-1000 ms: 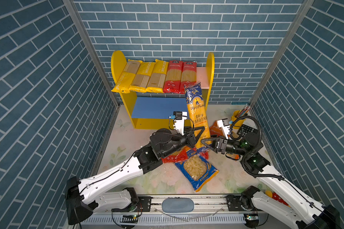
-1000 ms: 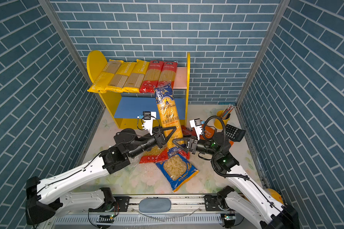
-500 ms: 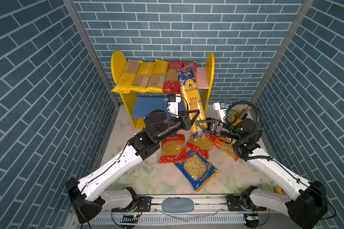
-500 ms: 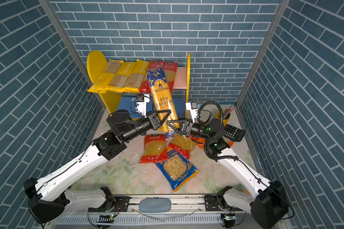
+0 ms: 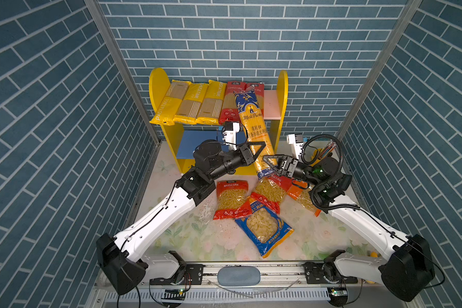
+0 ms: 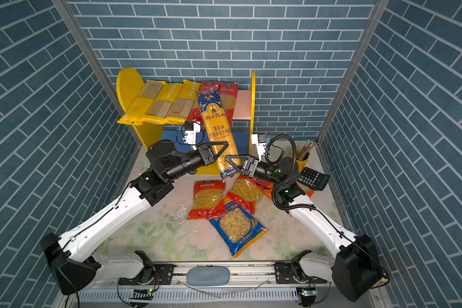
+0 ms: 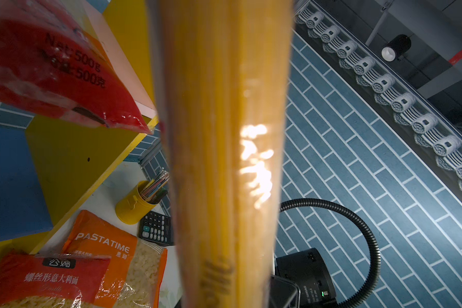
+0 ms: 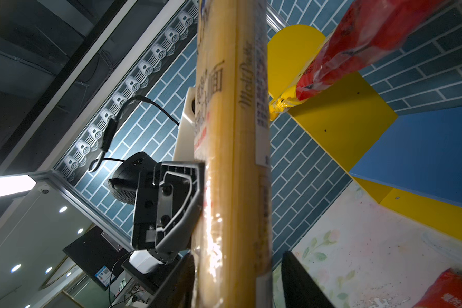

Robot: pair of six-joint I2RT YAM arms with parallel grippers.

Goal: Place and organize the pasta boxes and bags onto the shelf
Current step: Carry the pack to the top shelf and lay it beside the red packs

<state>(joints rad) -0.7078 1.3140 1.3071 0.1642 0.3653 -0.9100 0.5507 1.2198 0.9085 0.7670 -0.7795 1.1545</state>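
Left fingers point(image 8: 171, 202) clamp the blue-topped spaghetti pack point(image 5: 252, 120), tilted at frame centre before the shelf point(image 5: 282, 88); right fingers point(image 8: 302, 288) straddle its lower end, half-open, and I cannot tell if they touch. Held so low, its top may swing and shove the two red spaghetti packs point(image 5: 231, 101) beside three yellow packs point(image 5: 190, 102) on the pink board point(image 5: 271, 105). Four short-pasta bags point(image 5: 230, 198) lie on the tabletop point(image 5: 187, 232): two red, one orange, one blue.

The blue-topped spaghetti pack point(image 5: 252, 125) reads "MoliPasta"; the far-left yellow pack point(image 5: 163, 108) and the orange bag point(image 7: 102, 241) read "PASTATIME"; the red pack point(image 7: 64, 72) reads "500g".
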